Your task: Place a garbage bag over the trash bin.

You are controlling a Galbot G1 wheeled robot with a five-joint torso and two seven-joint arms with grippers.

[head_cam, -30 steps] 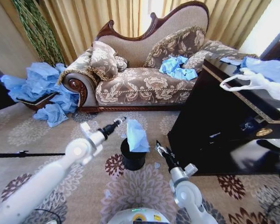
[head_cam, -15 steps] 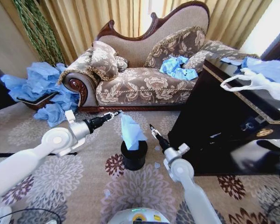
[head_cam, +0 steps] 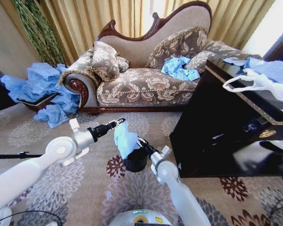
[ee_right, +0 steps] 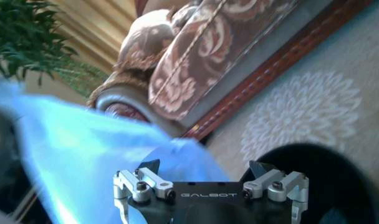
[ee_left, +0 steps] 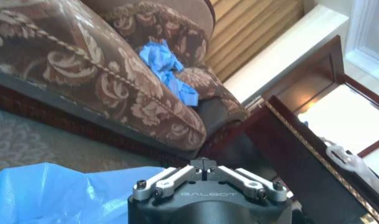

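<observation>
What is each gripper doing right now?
Left gripper: closed, holding the blue bag.
Right gripper: open, at the bag above the black bin.

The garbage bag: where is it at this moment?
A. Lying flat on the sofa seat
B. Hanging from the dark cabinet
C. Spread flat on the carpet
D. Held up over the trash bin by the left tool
D: in the head view the left tool is shut on the top of the garbage bag, which hangs over the trash bin, while the open right tool is at its side.
</observation>
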